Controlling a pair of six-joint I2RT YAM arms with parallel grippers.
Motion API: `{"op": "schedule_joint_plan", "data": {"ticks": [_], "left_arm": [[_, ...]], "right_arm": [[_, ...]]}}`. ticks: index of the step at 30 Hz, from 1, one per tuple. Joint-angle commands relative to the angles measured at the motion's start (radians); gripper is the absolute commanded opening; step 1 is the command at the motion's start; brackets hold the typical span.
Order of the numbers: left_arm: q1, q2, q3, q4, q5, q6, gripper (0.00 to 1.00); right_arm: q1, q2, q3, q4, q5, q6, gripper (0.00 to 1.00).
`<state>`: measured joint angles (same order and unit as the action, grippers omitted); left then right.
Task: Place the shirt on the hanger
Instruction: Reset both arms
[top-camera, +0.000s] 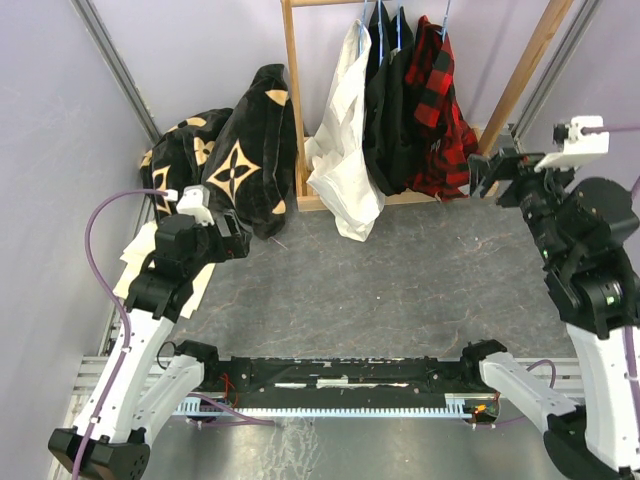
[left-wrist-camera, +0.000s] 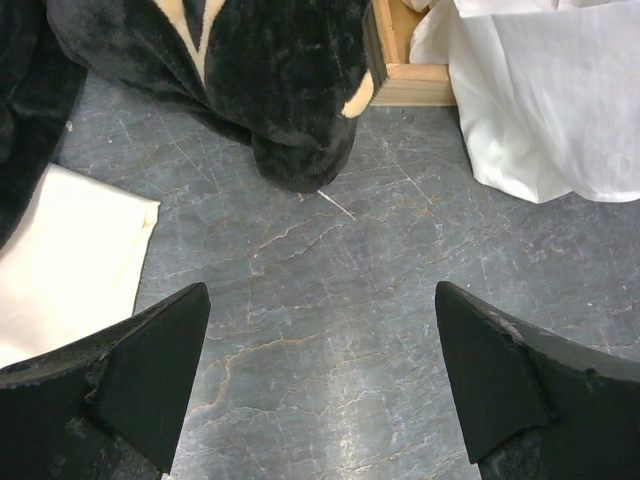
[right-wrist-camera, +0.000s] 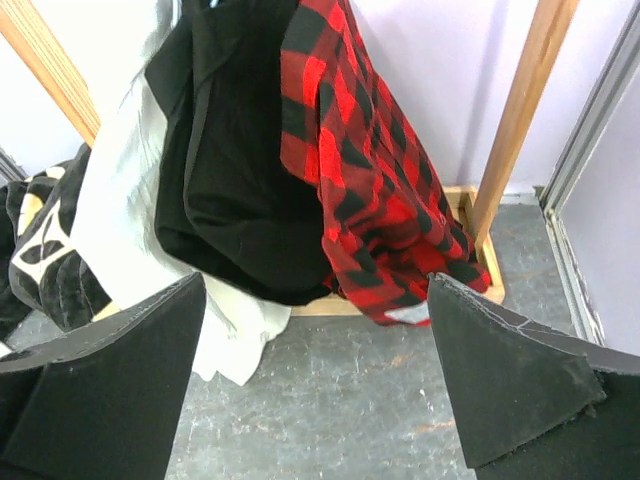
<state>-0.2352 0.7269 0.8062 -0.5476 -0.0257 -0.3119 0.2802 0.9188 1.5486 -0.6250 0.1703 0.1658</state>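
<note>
- The right tool (right-wrist-camera: 316, 280) is spread wide, with nothing between its two black fingers (right-wrist-camera: 110, 380).
- It faces the shirt (right-wrist-camera: 370, 170) from close by. In the right wrist view no finger touches the cloth.
- The shirt, in red-and-black plaid, hangs at the right end of the row of garments on the wooden rail (right-wrist-camera: 520, 120), and its hem drops to the rail's base frame.
- A whitish patch (right-wrist-camera: 410, 313) shows near the hem. Any lettering there is too small and blurred to read.
- In the top view a thin light-blue hanger (top-camera: 444, 18) pokes up just above the shirt's collar. Only its upper wire shows.
- Left of the shirt hang a black garment (right-wrist-camera: 230, 180) and then a plain white shirt (right-wrist-camera: 120, 200).
- The right arm stands tall at the right edge of the worktop (left-wrist-camera: 330, 260), with its forearm angled up and in towards the rail.
- The left tool (left-wrist-camera: 320, 290) is also spread wide and holds nothing. It points down at the bare grey marbled surface.
- Just ahead of it lies a black plush fabric with tan flower motifs (left-wrist-camera: 280, 90), heaped against the rail's left post.
- A cream cloth (left-wrist-camera: 70, 260) lies flat on the worktop to the tool's left.
- The left arm is bent at the elbow, with its wrist low and forward near the plush heap, and a purple cable (top-camera: 95, 230) loops beside it.
</note>
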Motion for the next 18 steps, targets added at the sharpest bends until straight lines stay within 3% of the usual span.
{"op": "schedule_joint_plan", "data": {"ticks": [1,8,13,18], "left_arm": [[-0.009,-0.019,0.066,-0.02,-0.026,0.055,0.99],[-0.083,-0.064,0.035,-0.027,-0.016,0.064,0.99],[-0.084,-0.039,0.057,-0.059,-0.065,0.03,0.99],[-0.084,-0.069,0.024,-0.051,-0.101,-0.036,0.99]], "right_arm": [[-0.001,-0.082,-0.125,-0.063,0.027,0.055,0.99],[-0.001,-0.22,-0.249,-0.19,0.051,-0.026,0.99],[-0.001,-0.303,-0.299,-0.259,0.066,0.041,0.99],[-0.001,-0.402,-0.443,-0.237,-0.043,0.131,0.99]]}}
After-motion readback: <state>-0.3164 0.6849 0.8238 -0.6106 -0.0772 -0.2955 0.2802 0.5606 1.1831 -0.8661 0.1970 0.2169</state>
